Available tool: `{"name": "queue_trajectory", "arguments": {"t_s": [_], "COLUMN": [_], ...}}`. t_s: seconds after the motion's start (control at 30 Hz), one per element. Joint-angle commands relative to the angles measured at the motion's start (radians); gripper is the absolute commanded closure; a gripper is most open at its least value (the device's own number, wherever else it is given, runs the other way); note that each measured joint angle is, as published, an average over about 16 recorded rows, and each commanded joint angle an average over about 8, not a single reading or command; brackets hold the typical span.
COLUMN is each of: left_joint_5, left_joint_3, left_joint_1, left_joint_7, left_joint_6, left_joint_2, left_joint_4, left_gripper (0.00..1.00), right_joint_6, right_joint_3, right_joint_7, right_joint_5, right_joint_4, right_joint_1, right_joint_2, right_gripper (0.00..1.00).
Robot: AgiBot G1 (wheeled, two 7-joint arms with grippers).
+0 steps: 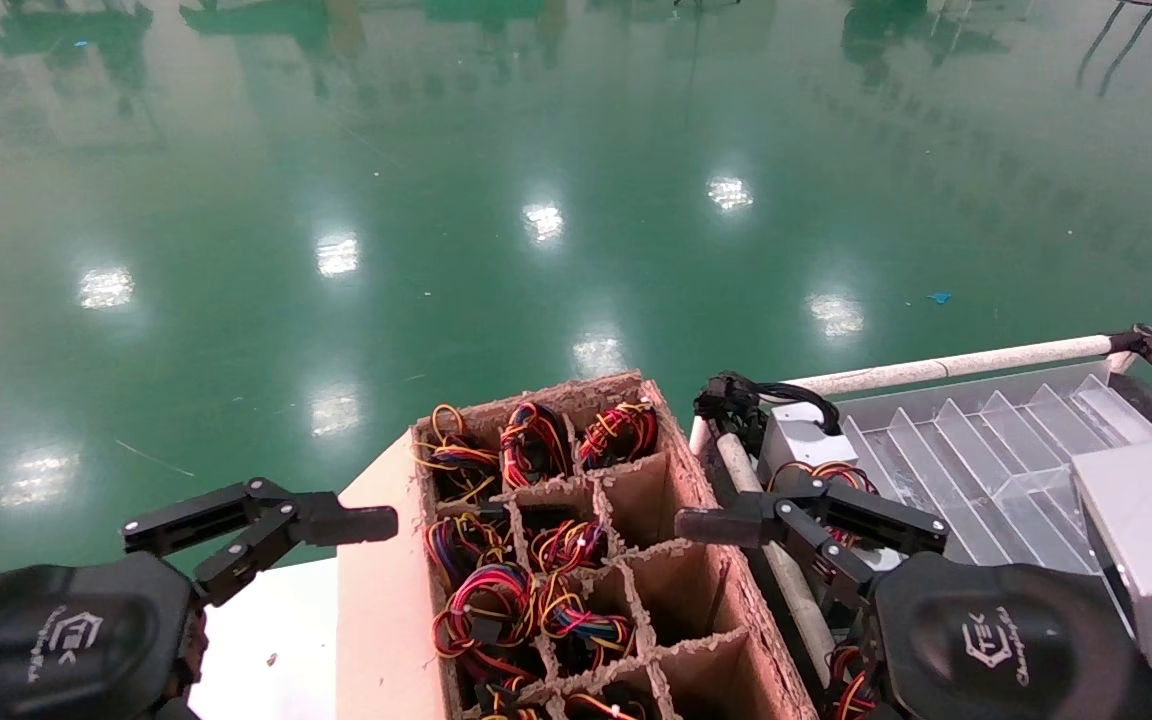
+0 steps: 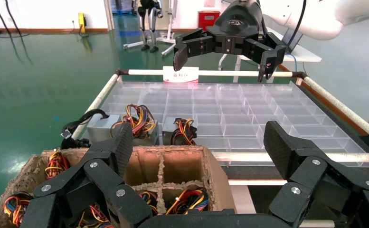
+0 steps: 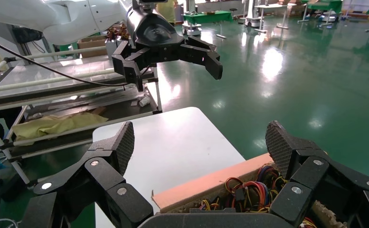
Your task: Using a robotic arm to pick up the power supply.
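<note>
Both grippers spread wide, left gripper [image 1: 266, 520] beside the cardboard box [image 1: 696, 480], right gripper [image 1: 786, 520] low beside the power supply [image 1: 801, 435] in the clear tray [image 1: 986, 440], needing to reach it and close

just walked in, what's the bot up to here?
Nothing is grasped yet. The right gripper hangs open over the seam between the cardboard divider box, full of wire bundles, and the clear tray, where a power supply sits. The left gripper is open too, over the white table beside the box.
</note>
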Motion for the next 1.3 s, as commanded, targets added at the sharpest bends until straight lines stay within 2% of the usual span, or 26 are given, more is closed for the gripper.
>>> {"name": "queue_trajectory", "arguments": {"t_s": [0.03, 0.47, 0.5, 0.7, 0.73, 0.77, 1.3], "left_joint_5": [0.000, 0.000, 0.000, 0.000, 0.000, 0.000, 0.000], "left_joint_3": [0.000, 0.000, 0.000, 0.000, 0.000, 0.000, 0.000], "left_joint_1": [0.000, 0.000, 0.000, 0.000, 0.000, 0.000, 0.000], "left_joint_7": [0.000, 0.000, 0.000, 0.000, 0.000, 0.000, 0.000], "left_joint_6": [0.000, 0.000, 0.000, 0.000, 0.000, 0.000, 0.000], "left_joint_2": [0.000, 0.000, 0.000, 0.000, 0.000, 0.000, 0.000], "left_joint_4": [0.000, 0.000, 0.000, 0.000, 0.000, 0.000, 0.000], "left_gripper": [0.00, 0.02, 0.11, 0.86, 0.97, 1.00, 1.00], "right_joint_6": [0.000, 0.000, 0.000, 0.000, 0.000, 0.000, 0.000], "right_joint_3": [0.000, 0.000, 0.000, 0.000, 0.000, 0.000, 0.000], "right_joint_7": [0.000, 0.000, 0.000, 0.000, 0.000, 0.000, 0.000], "right_joint_5": [0.000, 0.000, 0.000, 0.000, 0.000, 0.000, 0.000], "right_joint_4": [0.000, 0.000, 0.000, 0.000, 0.000, 0.000, 0.000], "right_joint_1": [0.000, 0.000, 0.000, 0.000, 0.000, 0.000, 0.000], "right_joint_2": [0.000, 0.000, 0.000, 0.000, 0.000, 0.000, 0.000], "right_gripper": [0.00, 0.00, 0.00, 0.00, 0.00, 0.00, 0.00]}}
